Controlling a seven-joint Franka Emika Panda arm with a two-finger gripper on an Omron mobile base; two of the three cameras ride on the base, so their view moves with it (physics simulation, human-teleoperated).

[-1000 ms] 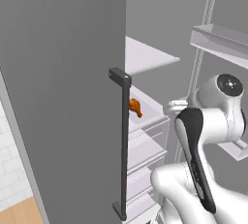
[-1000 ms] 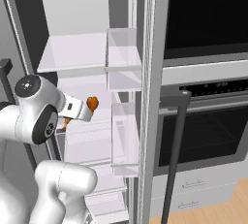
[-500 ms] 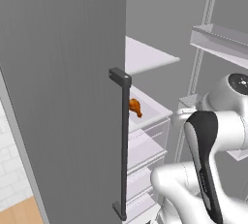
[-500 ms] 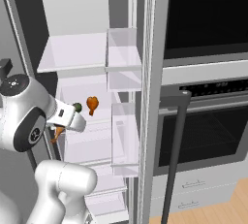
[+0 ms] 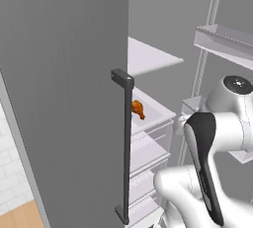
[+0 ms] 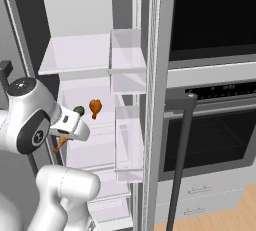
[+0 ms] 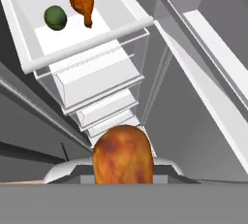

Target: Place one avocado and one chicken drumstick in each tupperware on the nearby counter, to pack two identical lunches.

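Observation:
My gripper (image 6: 62, 141) is shut on a chicken drumstick (image 7: 123, 155), whose plump orange-brown end looms close in the hand view and pokes out below the hand as an orange tip (image 6: 58, 145). It hangs in front of the open fridge, lower than the white shelf (image 7: 72, 48) and to its left. On that shelf lie a second chicken drumstick (image 7: 82, 2) (image 6: 95, 107) (image 5: 137, 108) and a dark green avocado (image 7: 55, 17) (image 6: 79, 110), side by side and apart. The tupperware and the counter are out of view.
The open grey fridge door (image 5: 64, 89) with its dark vertical handle (image 5: 126, 143) stands at the left. Clear door bins (image 6: 127, 60) hang on the right, with drawers (image 7: 104, 104) under the shelf. A black oven (image 6: 215, 145) with a long handle is further right.
My hand has swung down and to the left, away from the shelf, with the drumstick in it. The avocado on the shelf now shows beside the other drumstick.

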